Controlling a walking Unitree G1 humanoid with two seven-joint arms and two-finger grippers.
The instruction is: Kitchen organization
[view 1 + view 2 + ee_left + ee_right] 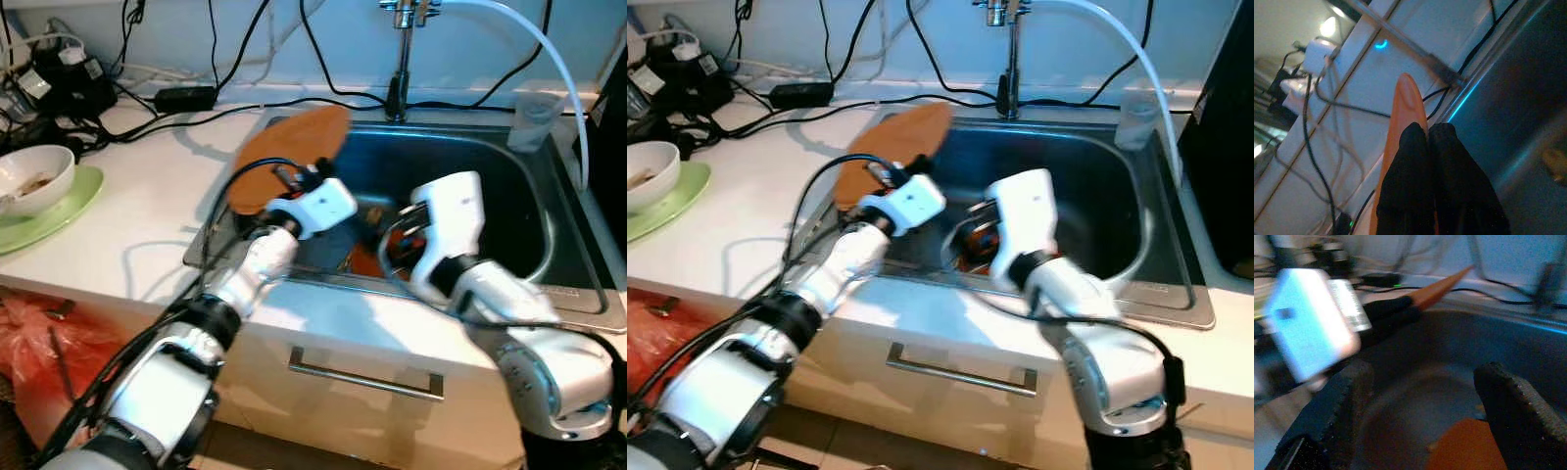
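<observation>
2 hands work over the sink [549, 230]: left hand [1427, 142] pinches an orange plate [289, 157], right hand [1420, 396] gapes wide.

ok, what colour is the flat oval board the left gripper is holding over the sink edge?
Orange-brown flat oval board, clearest in the left eye view.

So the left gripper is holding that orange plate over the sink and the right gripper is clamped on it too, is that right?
Not quite. The left gripper does grip the orange plate over the sink, but the right wrist view shows the right gripper with fingers apart, above the basin, holding nothing.
</observation>
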